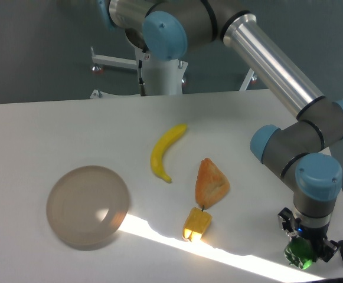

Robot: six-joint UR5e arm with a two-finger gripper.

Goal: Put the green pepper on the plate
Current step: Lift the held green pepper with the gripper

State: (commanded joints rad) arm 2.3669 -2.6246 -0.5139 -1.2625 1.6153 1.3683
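Fingers [304, 250] look clamped around the green pepper [298, 254] at the surface's [41, 130] near right corner, well apart from the plate [87, 206]; glossy, lumpy and probably light, it seems best gripped across its rounded middle to avoid slipping.

Green pepper [299, 253]: small, glossy, bright green, lumpy; partly hidden, far right of the plate near the table's front edge. Plate [88, 206]: round, flat, opaque grey-beige, low rim, lying flat, nothing on it, well apart from the pepper.
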